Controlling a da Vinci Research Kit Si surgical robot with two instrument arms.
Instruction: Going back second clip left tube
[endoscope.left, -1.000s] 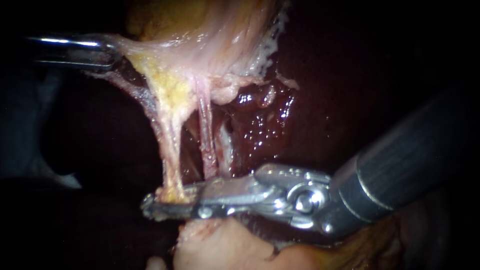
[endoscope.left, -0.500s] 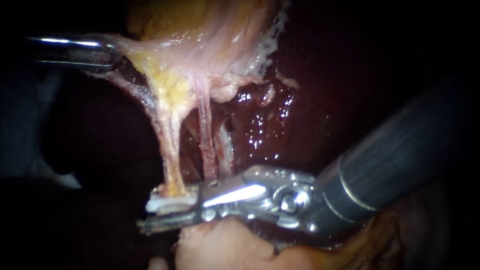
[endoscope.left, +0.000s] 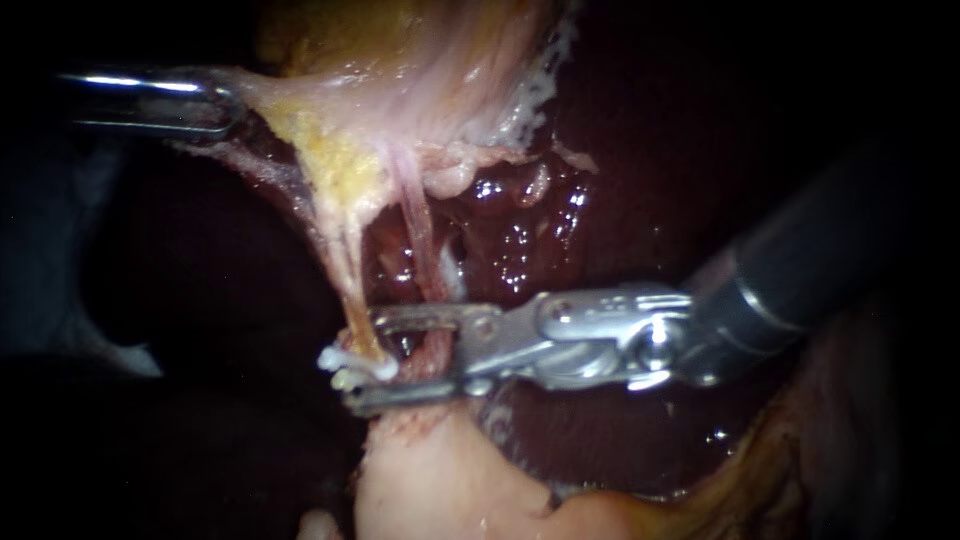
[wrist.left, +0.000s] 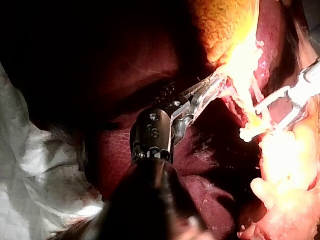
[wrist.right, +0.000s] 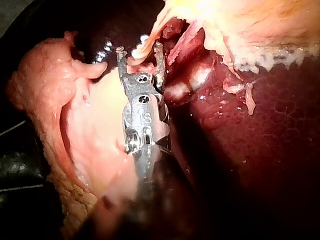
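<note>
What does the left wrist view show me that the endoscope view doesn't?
Only the left wrist view: the left instrument's wrist joint and shaft, and a white cloth beside them. Only the endoscope: the right instrument's dark shaft. Both: the left instrument's jaws shut on pale tissue, the right instrument's jaws open, and the white clip on the left tube.

The left tube (endoscope.left: 342, 250) is a thin, pale yellowish strand. It is stretched taut and nearly upright, running down to the tips of the right instrument's end effector (endoscope.left: 366, 362). A small white clip (endoscope.left: 350, 366) sits crosswise on its lower end, two rounded ends pointing away from the end effector. The clip lies at the open mouth, seemingly touching the lower jaw's tip.
</note>
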